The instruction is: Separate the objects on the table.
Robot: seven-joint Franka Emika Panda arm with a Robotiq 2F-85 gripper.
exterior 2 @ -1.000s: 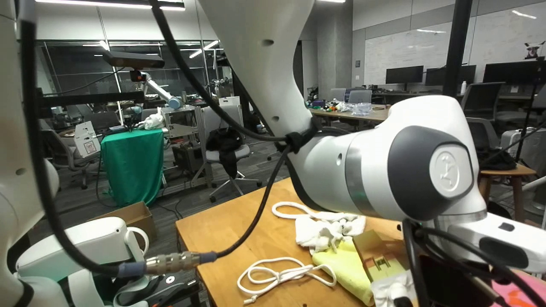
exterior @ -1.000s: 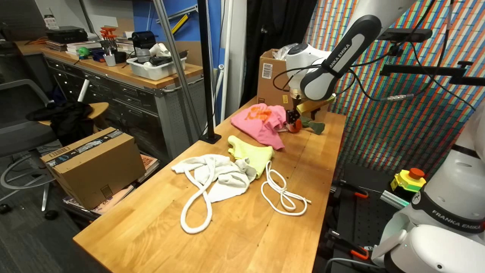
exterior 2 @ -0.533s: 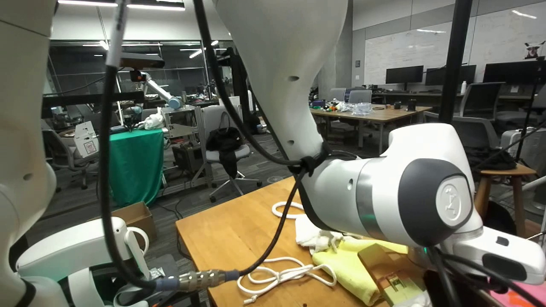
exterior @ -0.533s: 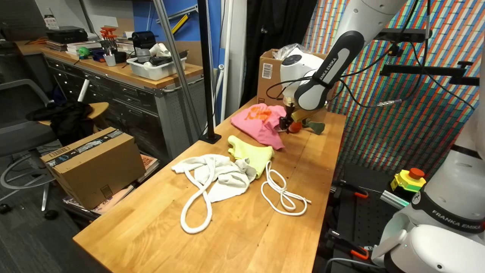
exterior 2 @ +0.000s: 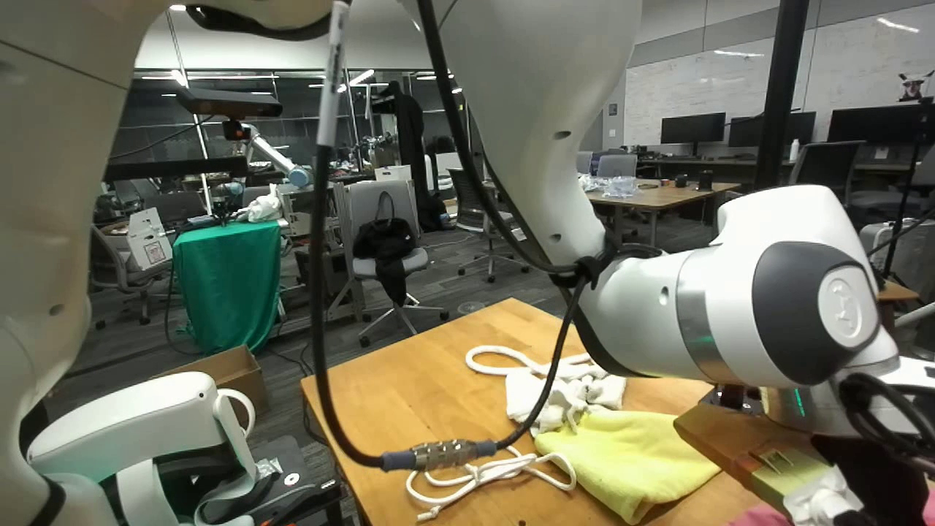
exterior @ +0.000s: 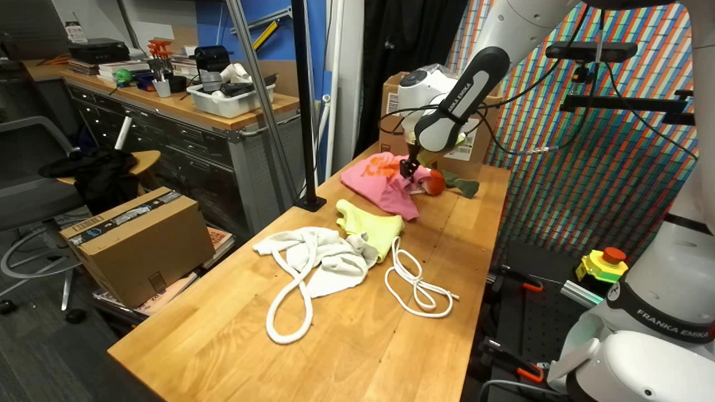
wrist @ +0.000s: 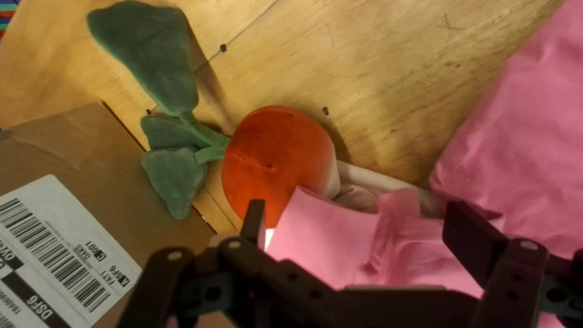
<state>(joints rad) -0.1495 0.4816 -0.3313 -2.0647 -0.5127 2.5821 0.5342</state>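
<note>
One rope (exterior: pixel 300 279) partly over the rag (exterior: pixel 341 267) on the counter (exterior: pixel 357 357), in an exterior view, with pink cloth (exterior: pixel 385 190) farther back. In an exterior view, yellow cloth (exterior 2: pixel 628 454) against the rag, with another rope (exterior 2: pixel 477 475) near. In the wrist view, released pincer (wrist: pixel 355 218), jaws wide apart, over pink cloth, near the plush (wrist: pixel 275 157).

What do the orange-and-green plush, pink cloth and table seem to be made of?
Plush: velvety fabric, likely stuffed; soft surface, rounded body.
Pink cloth: matte fabric, perhaps cotton; loose folds.
Table: wood, apparently satin-finished; visible grain, faint sheen.
</note>
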